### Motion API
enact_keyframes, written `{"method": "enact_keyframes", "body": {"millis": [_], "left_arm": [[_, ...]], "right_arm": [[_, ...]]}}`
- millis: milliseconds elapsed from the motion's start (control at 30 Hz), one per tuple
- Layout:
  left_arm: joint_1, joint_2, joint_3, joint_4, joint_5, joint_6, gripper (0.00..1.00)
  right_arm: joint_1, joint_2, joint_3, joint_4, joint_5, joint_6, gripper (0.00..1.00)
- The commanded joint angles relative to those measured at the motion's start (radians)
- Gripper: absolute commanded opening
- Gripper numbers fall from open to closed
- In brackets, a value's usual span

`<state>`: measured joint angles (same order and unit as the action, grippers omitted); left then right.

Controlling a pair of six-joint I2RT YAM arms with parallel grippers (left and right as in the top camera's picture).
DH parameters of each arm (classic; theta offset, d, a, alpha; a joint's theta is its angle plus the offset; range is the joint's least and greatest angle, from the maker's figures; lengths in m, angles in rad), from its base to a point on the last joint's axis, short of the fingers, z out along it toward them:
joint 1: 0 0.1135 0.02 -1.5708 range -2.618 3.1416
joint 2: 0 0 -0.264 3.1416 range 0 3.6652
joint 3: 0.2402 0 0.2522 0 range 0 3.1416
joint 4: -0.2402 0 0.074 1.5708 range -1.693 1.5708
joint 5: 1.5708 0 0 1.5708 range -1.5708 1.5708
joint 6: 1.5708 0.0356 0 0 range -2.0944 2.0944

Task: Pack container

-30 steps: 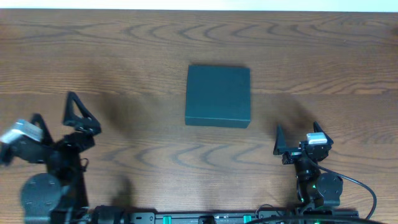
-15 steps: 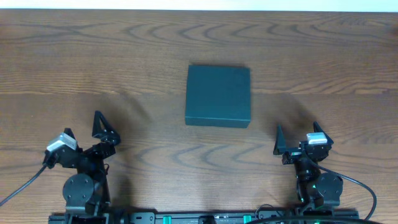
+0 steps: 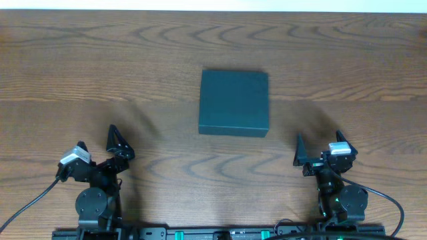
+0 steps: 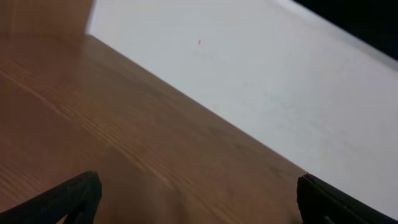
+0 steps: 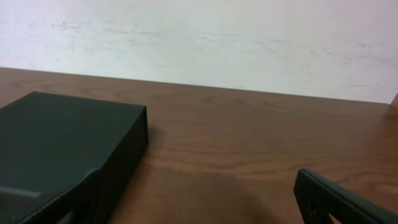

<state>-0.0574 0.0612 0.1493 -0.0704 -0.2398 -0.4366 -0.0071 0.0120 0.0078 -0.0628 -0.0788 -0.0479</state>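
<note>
- Overhead: The dark teal container is lying flat near the middle of the wooden table, its lid down and its top bare.
- Overhead: The left gripper is sitting at the near left edge with its jaws spread wide and holding nothing, well apart from the container.
- Overhead: The right gripper is resting at the near right edge, also gaping wide and empty. It is pointing toward the far side of the table, and the container is lying ahead of it and to its left.
- Overhead: A black cable is trailing from the camera on the left gripper toward the lower left corner.
- Left wrist: The two dark fingertips of the left gripper are showing only at the bottom corners, far apart, with bare table between them.
- Left wrist: A pale wall is rising beyond the table's far edge, and the view is tilting.
- Right wrist: The container is filling the left of the view, its closed top and one dark side wall facing the camera.
- Right wrist: The right gripper is standing wide open, one finger showing at lower right and the other merging with the container's dark side at lower left. That finger is not touching the box.
- Right wrist: Brown table is stretching to a white wall behind.
</note>
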Motion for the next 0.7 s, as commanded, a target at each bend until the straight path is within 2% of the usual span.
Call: {"method": "enact_keyframes", "body": {"millis": [0, 667], "left_arm": [[-0.005, -0.019, -0.018, 0.007, 0.023, 0.018, 0.99], [0.050, -0.060, -0.068, 0.002, 0.099, 0.019, 0.98]], "right_arm": [[0.008, -0.007, -0.003, -0.001, -0.008, -0.010, 0.99], [0.008, -0.007, -0.003, -0.002, -0.008, -0.010, 0.99]]}}
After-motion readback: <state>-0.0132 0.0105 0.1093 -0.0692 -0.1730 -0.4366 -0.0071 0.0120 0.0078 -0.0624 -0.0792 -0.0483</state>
